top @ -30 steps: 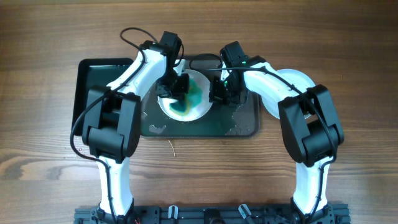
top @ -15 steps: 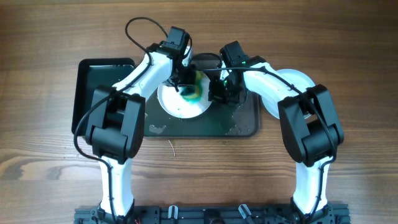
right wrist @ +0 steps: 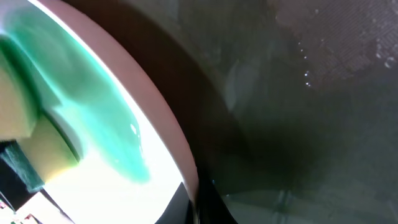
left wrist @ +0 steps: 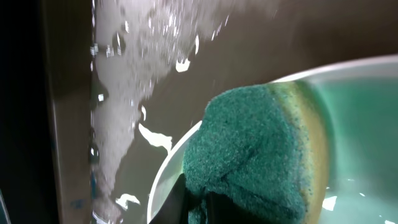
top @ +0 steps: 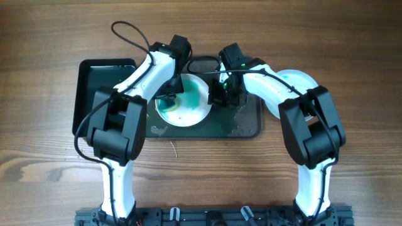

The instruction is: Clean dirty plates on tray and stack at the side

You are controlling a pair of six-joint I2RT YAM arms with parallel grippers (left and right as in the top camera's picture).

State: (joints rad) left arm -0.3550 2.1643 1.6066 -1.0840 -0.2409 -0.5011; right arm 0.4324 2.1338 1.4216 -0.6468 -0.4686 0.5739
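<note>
A white plate (top: 188, 107) with a teal-green smear lies on the dark grey tray (top: 242, 125). My left gripper (top: 168, 97) is shut on a green and yellow sponge (left wrist: 255, 149) that presses on the plate's left part (left wrist: 354, 124). My right gripper (top: 217, 94) is shut on the plate's right rim (right wrist: 186, 168). A pale blue plate (top: 295, 80) lies to the right of the tray, mostly hidden under my right arm. No third plate shows.
A glossy black tub (top: 100, 88) stands left of the tray. Water and foam patches (left wrist: 118, 112) lie on the tray's wet floor. Wooden table (top: 352, 50) surrounds everything.
My left gripper has dragged the sponge from the plate's upper right to its left side, spreading the teal smear. The right gripper has held the rim still.
</note>
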